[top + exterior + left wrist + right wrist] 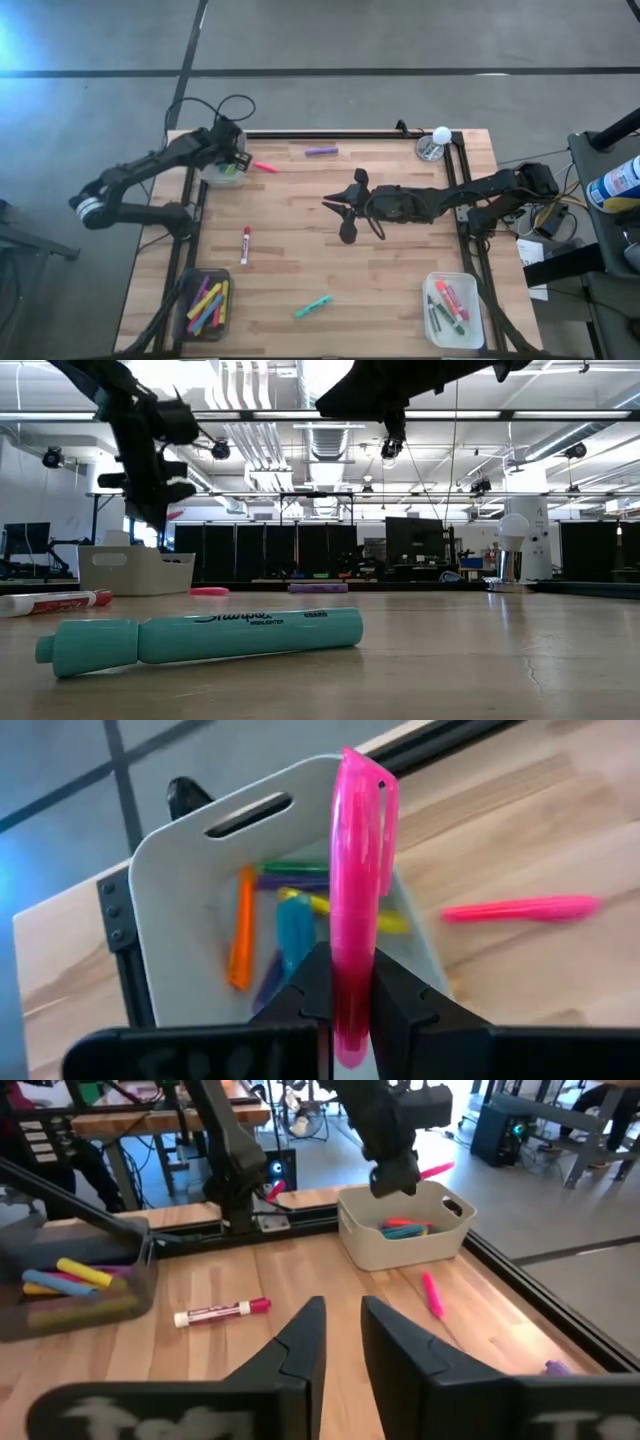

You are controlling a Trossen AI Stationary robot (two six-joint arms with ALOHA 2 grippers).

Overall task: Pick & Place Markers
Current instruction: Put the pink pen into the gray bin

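At the upper left of the high view, the left hand [345, 995] pinches a pink marker [358, 870] nearly level over the white bin [222, 172] (other markers already inside), so it should release only once centred above the opening.

My left tool [345, 1005] grips a pink marker [357, 890] nearly level over the white bin [180, 910]. Just beside that bin lies another pink marker [265, 167]; farther off a purple [321, 152], a white-bodied [245, 245], a teal [313, 306].

Three bins [452, 310], four loose markers [313, 306]
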